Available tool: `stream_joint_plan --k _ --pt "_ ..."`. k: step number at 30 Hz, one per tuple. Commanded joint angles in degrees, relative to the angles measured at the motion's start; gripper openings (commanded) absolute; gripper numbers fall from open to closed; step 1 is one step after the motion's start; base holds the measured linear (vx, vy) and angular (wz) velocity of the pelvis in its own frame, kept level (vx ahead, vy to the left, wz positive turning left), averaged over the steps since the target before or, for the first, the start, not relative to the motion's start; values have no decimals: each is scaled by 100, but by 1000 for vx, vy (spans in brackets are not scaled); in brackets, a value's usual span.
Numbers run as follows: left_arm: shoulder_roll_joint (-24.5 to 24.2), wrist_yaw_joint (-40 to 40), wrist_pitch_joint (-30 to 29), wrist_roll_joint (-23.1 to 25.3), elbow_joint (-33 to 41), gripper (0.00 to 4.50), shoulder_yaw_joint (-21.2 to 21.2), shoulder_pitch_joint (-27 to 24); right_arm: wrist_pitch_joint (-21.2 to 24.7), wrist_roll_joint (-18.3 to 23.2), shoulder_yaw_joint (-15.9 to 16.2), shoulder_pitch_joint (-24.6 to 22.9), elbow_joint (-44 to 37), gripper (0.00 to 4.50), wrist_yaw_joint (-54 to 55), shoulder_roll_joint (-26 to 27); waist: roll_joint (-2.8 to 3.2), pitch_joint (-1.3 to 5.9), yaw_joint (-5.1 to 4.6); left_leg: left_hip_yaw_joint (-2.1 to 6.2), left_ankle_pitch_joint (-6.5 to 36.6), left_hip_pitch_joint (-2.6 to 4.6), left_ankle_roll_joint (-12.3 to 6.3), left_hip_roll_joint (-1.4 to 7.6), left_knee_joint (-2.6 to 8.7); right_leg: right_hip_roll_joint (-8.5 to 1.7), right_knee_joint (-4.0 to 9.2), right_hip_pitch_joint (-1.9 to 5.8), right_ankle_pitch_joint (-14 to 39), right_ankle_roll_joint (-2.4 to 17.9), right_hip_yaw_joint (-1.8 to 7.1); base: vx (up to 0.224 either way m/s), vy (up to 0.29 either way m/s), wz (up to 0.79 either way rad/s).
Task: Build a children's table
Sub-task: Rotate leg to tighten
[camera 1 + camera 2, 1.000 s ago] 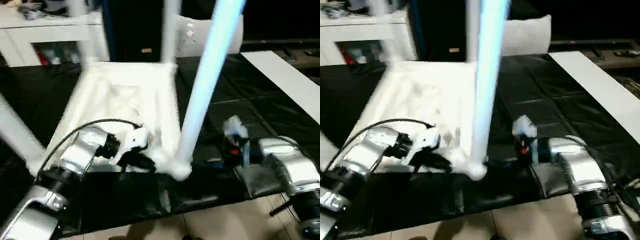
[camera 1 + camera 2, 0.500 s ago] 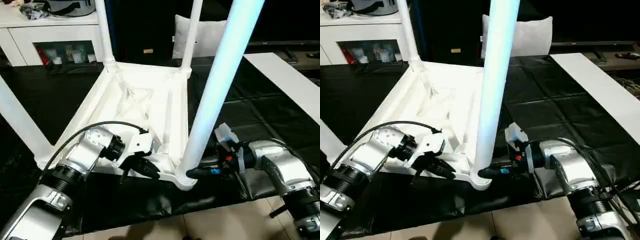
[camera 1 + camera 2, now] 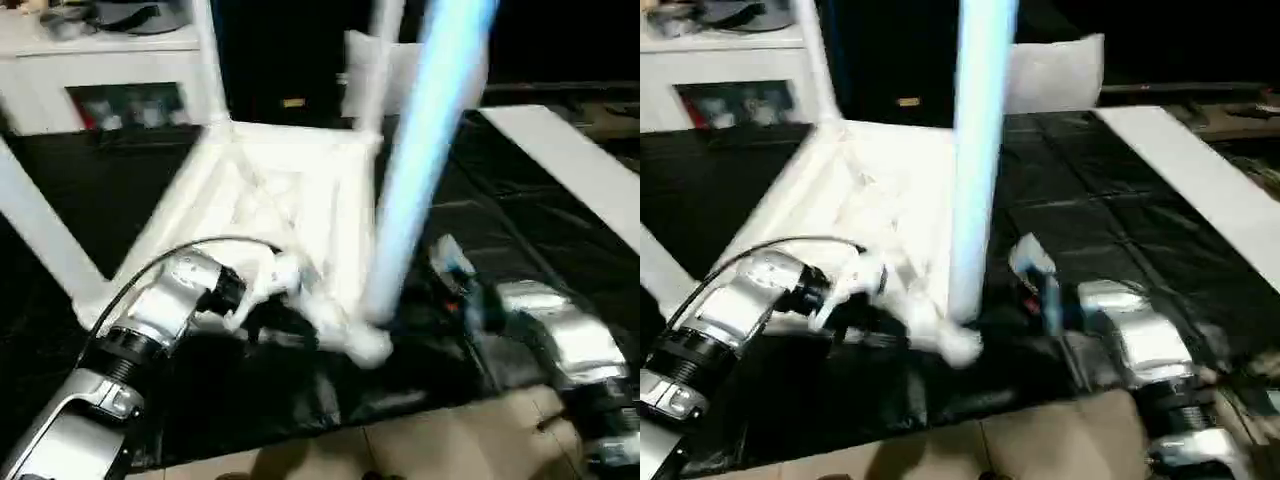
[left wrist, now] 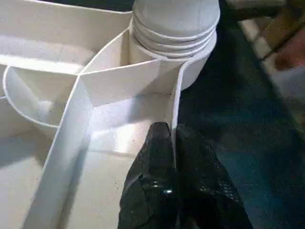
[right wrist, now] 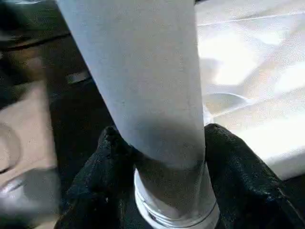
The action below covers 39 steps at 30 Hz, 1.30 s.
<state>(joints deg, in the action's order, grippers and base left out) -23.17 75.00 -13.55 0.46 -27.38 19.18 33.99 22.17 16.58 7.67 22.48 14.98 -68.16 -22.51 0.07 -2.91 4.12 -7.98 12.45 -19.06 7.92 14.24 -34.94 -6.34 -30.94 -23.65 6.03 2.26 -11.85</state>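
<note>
Where the black sheet [image 3: 560, 250] covers the work surface, the white plastic tabletop [image 3: 270, 200] lies upside down, ribbed underside up, and serves as reference for all else. In the left eye view, four white tube legs rise from its corner sockets; the nearest leg [image 3: 425, 150] stands at the near right corner, smooth and round. Behind the tabletop stands a white cabinet [image 3: 100, 70]; to its right lies a flat white board [image 3: 570, 160]; pale floor [image 3: 450, 440] shows below its near edge. In the right eye view, both silver forearms reach to that near edge.

In the left wrist view, the left gripper [image 4: 172, 143] is pinched closed on the thin upright rim wall of the tabletop, one black finger on each side, just beside the ringed socket [image 4: 174, 28].

In the right wrist view, the right gripper [image 5: 162, 157] is clamped around the nearest leg just above its ringed base, black fingers [image 5: 238, 171] touching either side.
</note>
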Motion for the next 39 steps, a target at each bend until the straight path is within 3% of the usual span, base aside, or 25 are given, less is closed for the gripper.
stream_joint_plan --k 1,2,3,4,5,6,7,8,9,10,11,12,13,14,15,16,17,18,20,25,26,32,36,39 --pt "576 -878 -478 -174 437 0 -289 126 198 -270 138 272 113 199 1065 562 49 407 -123 -110 1705 -32 -281 -111 336 -110 676 435 3550 -616 -86 0 0 0" --pt "717 -1141 -674 -165 518 0 -362 120 290 -430 85 361 240 198 1574 744 108 400 -227 55 2110 -183 -293 182 543 -161 397 654 2990 -467 -3 0 0 0" --pt "717 -1141 -674 -165 518 0 -362 120 290 -430 85 361 240 198 1574 744 146 353 -239 245 2758 -260 -269 525 818 -252 -223 746 2131 -151 352 -46 -21 -19" --pt "918 -1517 -901 -129 600 0 -449 122 374 -629 -5 481 406 196 2297 980 43 314 -295 117 3144 -35 -150 349 770 -262 -39 557 2116 80 489 1 -52 -5" --pt "995 -1670 -975 -113 620 0 -483 126 396 -695 -46 523 467 196 2564 1067 -91 283 -344 -30 2949 97 -93 13 540 -198 358 364 3127 -98 337 1 -52 -5" --pt "1192 -2052 -1071 -51 629 0 -549 152 457 -797 -141 615 574 195 3098 1264 -197 281 -392 -295 2022 315 -187 -518 -51 -159 781 -22 4871 -712 -82 0 0 0" --pt "1250 -2167 -1092 -29 627 0 -566 162 468 -822 -165 638 593 195 3238 1319 -181 308 -460 -259 1825 147 -277 -496 -67 -188 803 149 5035 -916 -210 27 10 -35" --pt "1526 -2729 -1118 46 566 0 -674 224 549 -829 -350 723 648 195 3777 1599 109 484 -532 6 1525 -349 -348 -134 150 -224 598 738 3808 -1242 -239 27 10 -35" --pt "1526 -2729 -1118 46 566 0 -674 224 549 -829 -350 723 648 195 3777 1599 192 483 -486 180 1595 -381 -403 181 343 -343 271 823 3086 -871 -15 50 40 -35" --pt "1733 -3077 -1131 107 528 0 -697 263 384 -928 -383 755 664 195 3960 1724 147 457 -492 277 1730 -239 -446 437 536 -370 -98 607 1786 -181 387 0 0 0" --pt "1733 -3077 -1131 107 528 0 -697 263 384 -928 -383 755 664 229 3960 1724 42 417 -484 168 1796 -189 -325 211 465 -340 118 496 2014 -65 362 0 0 0" --pt "1831 -3184 -1155 143 534 0 -688 274 156 -1061 -324 756 672 249 3949 1713 -123 341 -455 -145 1622 24 -183 -396 103 -244 570 186 3652 -323 60 0 0 0" --pt "1844 -3207 -1192 144 559 0 -679 271 120 -1065 -319 749 666 263 3947 1713 -148 347 -466 -185 1509 -11 -278 -478 53 -214 597 203 4074 -510 -33 0 0 0" --pt "1846 -3214 -1218 145 588 0 -663 271 112 -1043 -343 733 642 263 3962 1718 -128 440 -478 -152 1292 -216 -434 -449 101 -175 600 394 4002 -855 -99 0 0 0" --pt "1830 -3203 -1232 140 618 0 -656 264 121 -1017 -374 711 602 269 3976 1711 -23 511 -446 -95 1028 -224 -472 -336 193 -196 549 422 3396 -745 -28 0 0 0" --pt "1821 -3199 -1232 144 627 0 -653 264 110 -1002 -395 704 588 291 3984 1705 5 498 -451 -55 912 -249 -484 -268 234 -196 524 437 3126 -609 -5 0 0 0" --pt "1796 -3192 -1217 163 634 0 -651 266 87 -973 -445 691 562 299 4006 1686 34 496 -461 -15 700 -252 -499 -179 281 -189 451 440 2613 -317 69 0 0 0" --pt "1768 -3182 -1201 172 633 0 -656 260 88 -963 -471 673 534 303 4009 1658 21 476 -473 -15 675 -247 -492 -160 300 -192 407 421 2436 -74 107 0 0 0" --pt "1673 -3126 -1104 180 613 0 -644 246 16 -887 -521 596 424 320 3855 1570 14 487 -460 -32 657 -229 -523 -169 308 -212 360 425 2323 170 160 0 0 0" --pt "1447 -2830 -887 178 576 0 -571 198 -148 -739 -664 479 284 354 3452 1357 -1 487 -405 -63 593 -228 -593 -185 303 -215 358 427 2380 190 181 0 0 0" --pt "1351 -2664 -815 158 565 0 -542 181 -261 -666 -683 445 250 378 3205 1226 -1 500 -347 -58 526 -213 -614 -172 307 -222 339 425 2321 183 190 0 0 0" --pt "876 -1865 -457 103 452 0 -380 166 -492 -419 -665 322 145 421 2066 539 14 496 -214 -63 382 -173 -676 -123 320 -224 288 407 2108 341 236 0 0 0" --pt "500 -1075 -252 -19 361 0 -220 166 -566 -256 -538 230 26 447 1041 -27 -4 488 -74 -82 341 -149 -697 -110 329 -221 251 395 2048 439 285 0 0 0" --pt "226 -191 214 -180 312 0 -56 127 -513 -198 -219 145 -89 447 105 -529 -29 488 -22 -101 406 -126 -672 -119 331 -213 258 385 2161 432 300 0 0 0"
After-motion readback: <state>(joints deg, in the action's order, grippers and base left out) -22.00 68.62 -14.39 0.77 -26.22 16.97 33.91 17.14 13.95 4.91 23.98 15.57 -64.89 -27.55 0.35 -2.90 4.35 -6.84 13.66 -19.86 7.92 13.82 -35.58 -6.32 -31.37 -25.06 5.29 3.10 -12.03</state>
